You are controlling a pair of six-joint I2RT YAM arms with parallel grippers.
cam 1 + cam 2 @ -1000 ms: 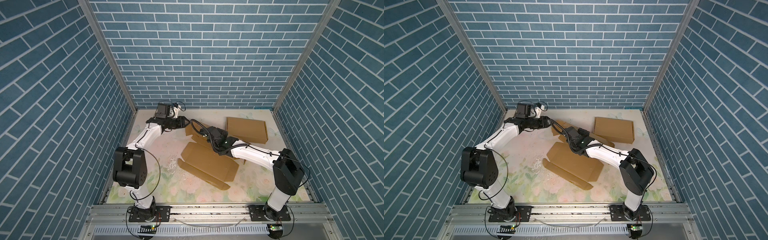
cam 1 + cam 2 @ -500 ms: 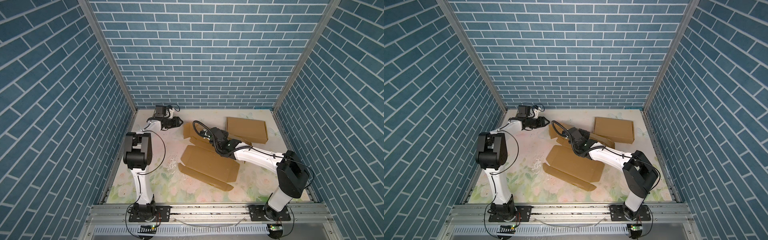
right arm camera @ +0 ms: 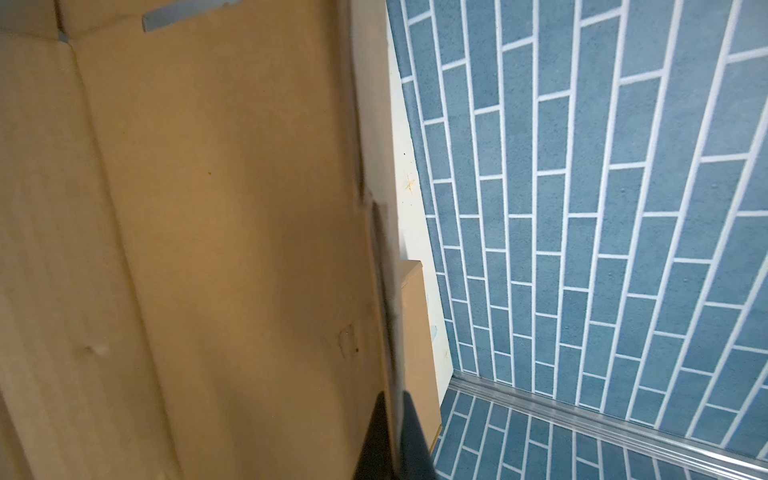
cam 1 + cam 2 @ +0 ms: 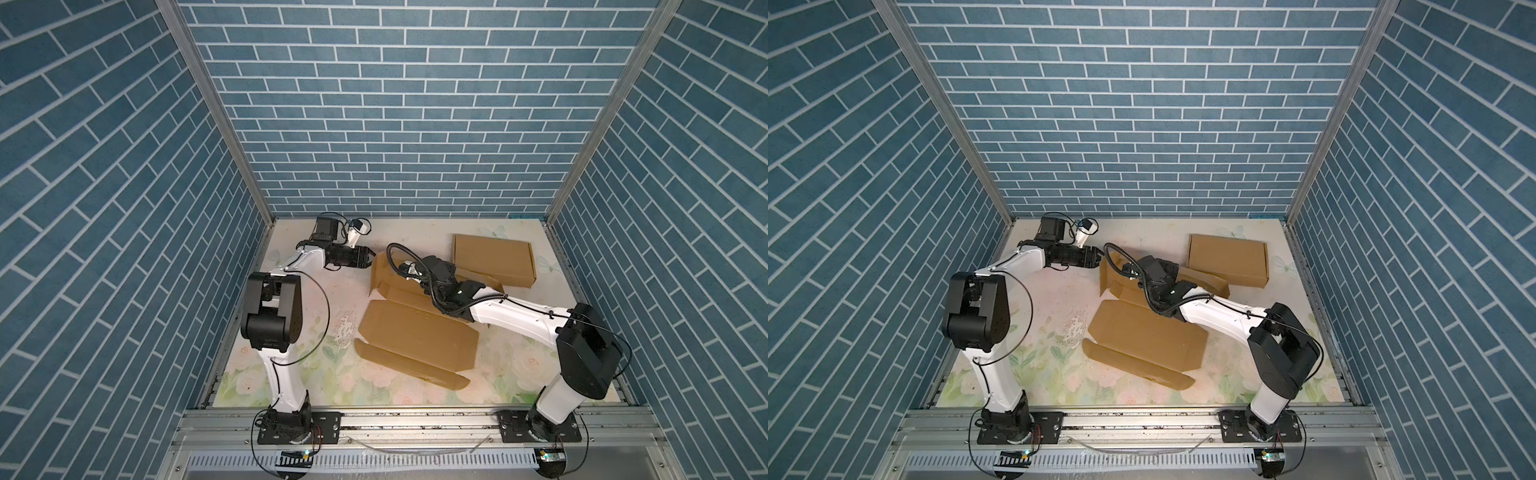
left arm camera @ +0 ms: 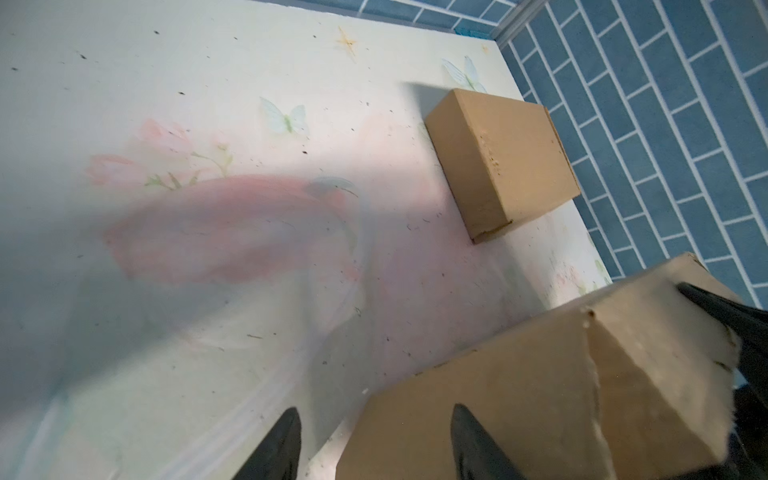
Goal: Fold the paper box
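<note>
Paper box (image 4: 415, 336): brown cardboard, partly flat

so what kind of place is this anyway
Likely a robot data-collection cell, not a real room: blue brick-print wall panels enclose a floral tabletop, and the left arm and right arm are mounted on an aluminium rail.

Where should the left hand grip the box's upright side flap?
Probably its free upper edge, approached level from the left, one finger on each face. The upright side flap stands as a thin sheet facing the open left hand; the right hand clamps the box beside it.
</note>
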